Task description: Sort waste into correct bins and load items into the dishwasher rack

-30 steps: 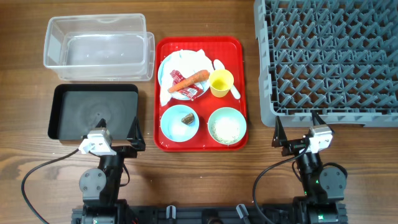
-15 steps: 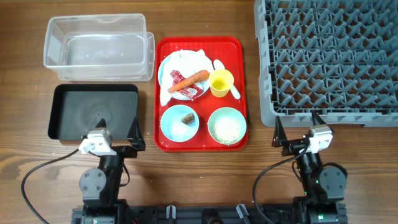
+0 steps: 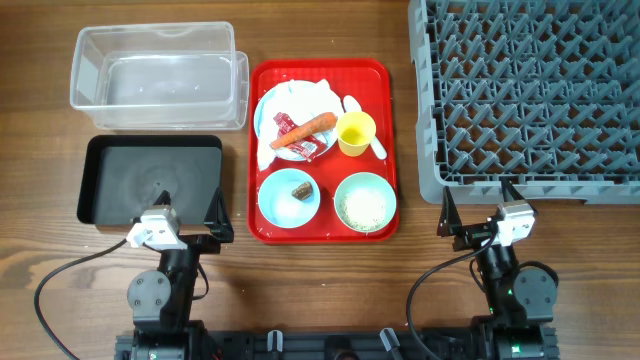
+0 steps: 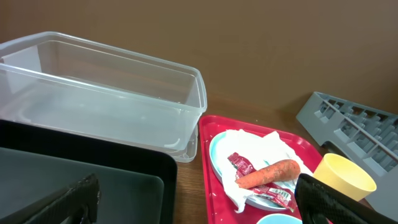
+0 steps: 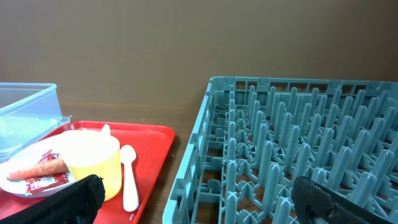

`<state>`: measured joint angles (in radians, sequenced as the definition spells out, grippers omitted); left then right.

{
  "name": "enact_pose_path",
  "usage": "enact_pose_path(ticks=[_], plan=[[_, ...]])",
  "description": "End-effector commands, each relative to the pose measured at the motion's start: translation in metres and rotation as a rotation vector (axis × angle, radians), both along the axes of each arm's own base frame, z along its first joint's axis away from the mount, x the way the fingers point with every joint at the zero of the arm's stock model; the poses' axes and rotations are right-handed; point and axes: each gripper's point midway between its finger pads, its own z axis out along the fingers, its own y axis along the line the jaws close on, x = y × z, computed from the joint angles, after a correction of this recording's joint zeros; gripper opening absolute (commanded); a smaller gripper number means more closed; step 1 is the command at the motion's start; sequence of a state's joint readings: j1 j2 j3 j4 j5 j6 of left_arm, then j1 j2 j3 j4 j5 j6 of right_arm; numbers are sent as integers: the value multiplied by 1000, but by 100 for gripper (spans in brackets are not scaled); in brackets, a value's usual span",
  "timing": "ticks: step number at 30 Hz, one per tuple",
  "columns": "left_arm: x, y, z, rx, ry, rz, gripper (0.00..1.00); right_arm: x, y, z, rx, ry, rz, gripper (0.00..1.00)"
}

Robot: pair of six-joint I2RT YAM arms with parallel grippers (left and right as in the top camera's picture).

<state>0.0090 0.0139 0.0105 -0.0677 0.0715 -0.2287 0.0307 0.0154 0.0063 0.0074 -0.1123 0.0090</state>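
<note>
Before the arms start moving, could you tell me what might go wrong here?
The carrot lies on the wrapper and tissue, so a grab could lift mixed waste together. Rice in the green bowl could spill if tipped carelessly. The cup crowds the plate and spoon, leaving little finger room.

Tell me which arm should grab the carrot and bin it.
Left, probably. The carrot lies on the left half of the red tray, nearer the left claw, which is open and empty, and the clear tub and black tray are both on that side.
</note>
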Motion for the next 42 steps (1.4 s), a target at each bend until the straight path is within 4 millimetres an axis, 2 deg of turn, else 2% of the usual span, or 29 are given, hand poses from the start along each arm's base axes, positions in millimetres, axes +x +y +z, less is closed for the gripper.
enact_pose_path(ticks=[1, 18, 27, 29, 33, 36, 40, 42], plan=[[0, 5, -2, 21, 2, 24, 100, -1, 2, 2, -7, -10, 13, 100], [0, 5, -2, 21, 2, 25, 100, -1, 2, 2, -6, -10, 13, 100], [0, 6, -2, 13, 4, 30, 100, 1, -16, 3, -8, -15, -92, 100], [0, 6, -4, 13, 9, 29, 100, 1, -22, 9, -5, -40, -128, 100], [1, 6, -1, -16, 1, 31, 100, -2, -36, 36, 9, -147, -207, 100], [1, 6, 21, -16, -89, 30, 100, -6, -36, 59, 22, -244, -206, 100], [-8, 8, 82, -16, -340, 40, 100, -20, -36, 99, 38, -415, -206, 100], [-15, 8, 103, -16, -430, 39, 100, -30, -36, 119, 49, -507, -206, 100]])
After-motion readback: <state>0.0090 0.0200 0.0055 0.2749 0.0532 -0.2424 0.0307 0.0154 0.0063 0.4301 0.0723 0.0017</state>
